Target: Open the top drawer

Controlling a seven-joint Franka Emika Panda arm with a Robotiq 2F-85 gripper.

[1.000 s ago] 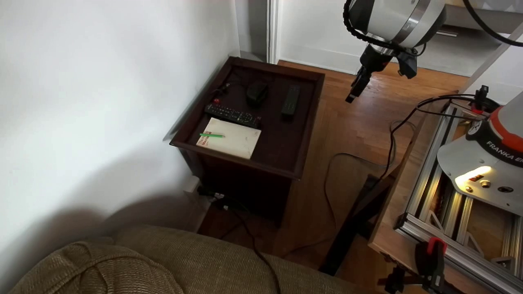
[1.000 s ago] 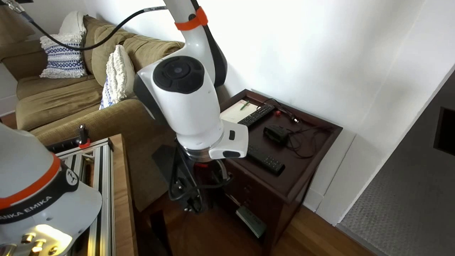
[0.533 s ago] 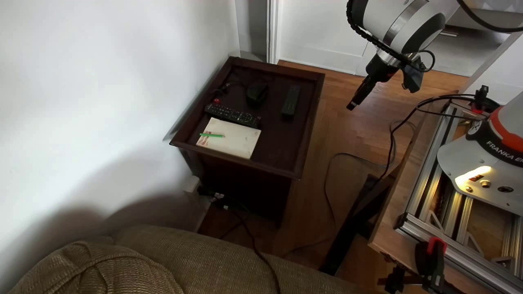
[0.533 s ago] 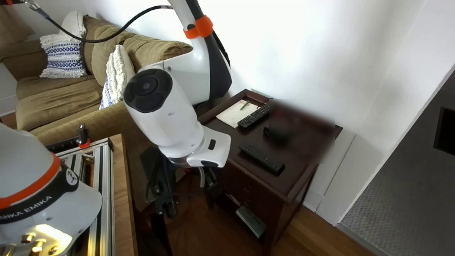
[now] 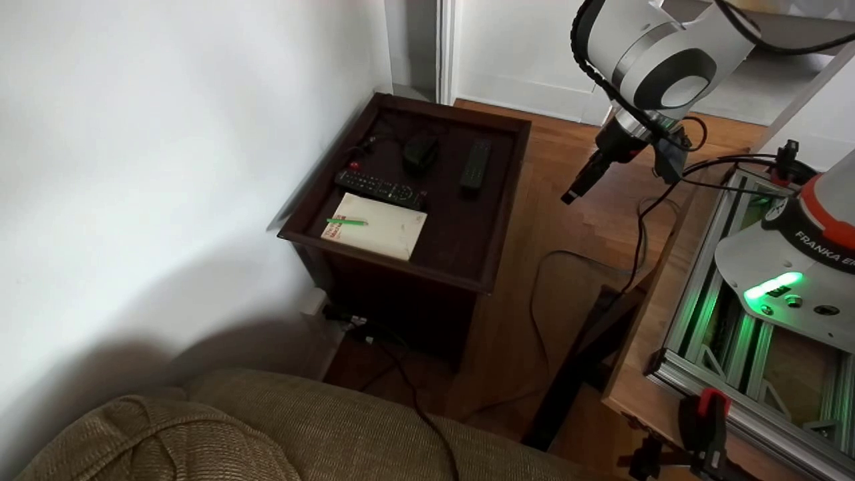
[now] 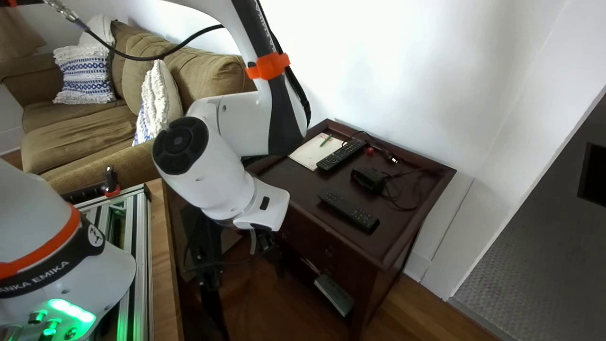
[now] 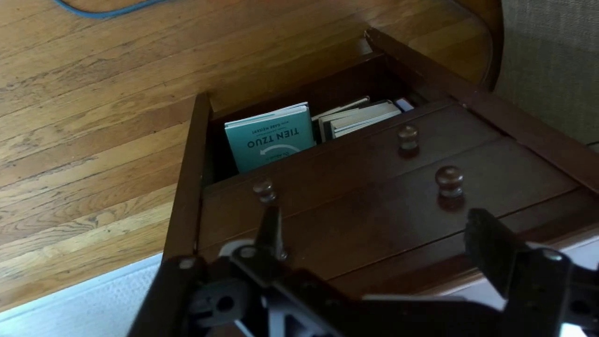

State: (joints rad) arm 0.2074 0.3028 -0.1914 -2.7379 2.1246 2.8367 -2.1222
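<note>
The top drawer (image 7: 365, 229) of the small dark wooden side table is shut, its front flush with the frame. In the wrist view it lies toward the bottom, with one round knob (image 7: 449, 180) in plain sight; its other knob is mostly hidden behind a finger. The top drawer (image 6: 310, 234) also shows in an exterior view, below the tabletop edge, partly covered by the arm. My gripper (image 7: 374, 217) is open and empty, its fingers wide apart in front of the drawer front. In an exterior view the gripper (image 5: 570, 198) hangs over the floor, apart from the table.
A lower drawer with knobs (image 7: 408, 135) and a shelf with a teal book (image 7: 271, 138) and other books lie below. Remotes (image 6: 348, 210), a notepad (image 5: 381, 227) and cables rest on the tabletop. A sofa (image 5: 320, 421) and wall stand beside the table.
My gripper has moved lower, and in an exterior view the hand has shifted left, uncovering more of the table. The base light has turned from yellowish to green. The drawer has not moved.
</note>
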